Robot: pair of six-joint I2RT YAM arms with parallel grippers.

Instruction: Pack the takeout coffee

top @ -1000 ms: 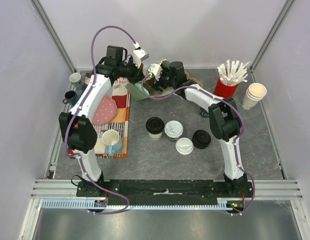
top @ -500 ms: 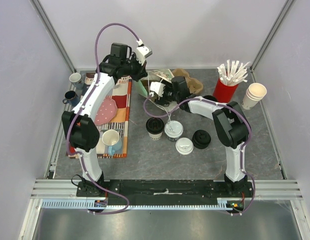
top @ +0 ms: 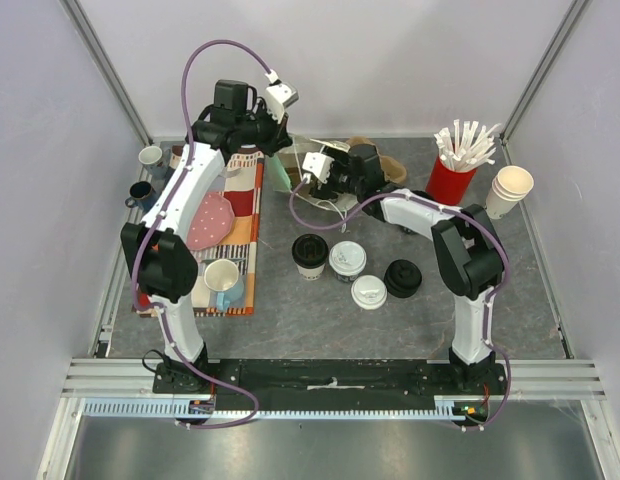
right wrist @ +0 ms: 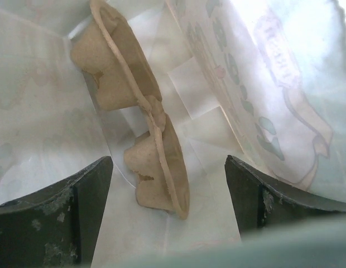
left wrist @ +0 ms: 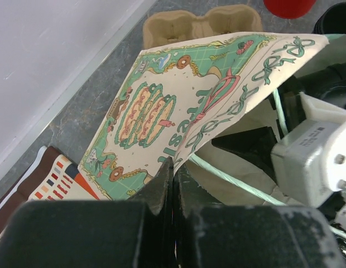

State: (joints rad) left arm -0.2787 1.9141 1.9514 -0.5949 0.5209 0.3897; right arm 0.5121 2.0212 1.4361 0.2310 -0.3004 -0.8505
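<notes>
1. The left fingers (left wrist: pixel 159 192) were seen pressed together on the upper edge of a paper bag (left wrist: pixel 178 106) printed in green. The bag was held up at the far side of the bench (top: pixel 290 315).
2. The right fingers (right wrist: pixel 86 209) were found spread apart inside the bag's mouth, with nothing gripped between them. Pale bag walls were seen all around them.
3. A brown pulp cup carrier (right wrist: pixel 142 106) was seen ahead of the right fingers, between the bag's walls and standing on its edge.
4. The takeout coffee was made out as two pale cups with sip lids, one white and one black, both left standing on the bench near its middle, outside the bag and well apart from both sets of fingers.
5. The white-lidded cup (top: pixel 347 258) was placed farther from the arm bases, and a loose white lid (top: pixel 369 291) just beside it, nearer the bases and to the right.
6. The black-lidded cup (top: pixel 310 250) was seen just left of the white-lidded cup, and a loose black lid (top: pixel 402 277) just right of the loose white lid.
7. A red cup of straws (top: pixel 450 178) and a stack of paper cups (top: pixel 510 190) were seen at the far right of the bench.
8. A patterned mat (top: pixel 242 215) was laid on the left side, with a mug (top: pixel 222 278) set on its near end.
</notes>
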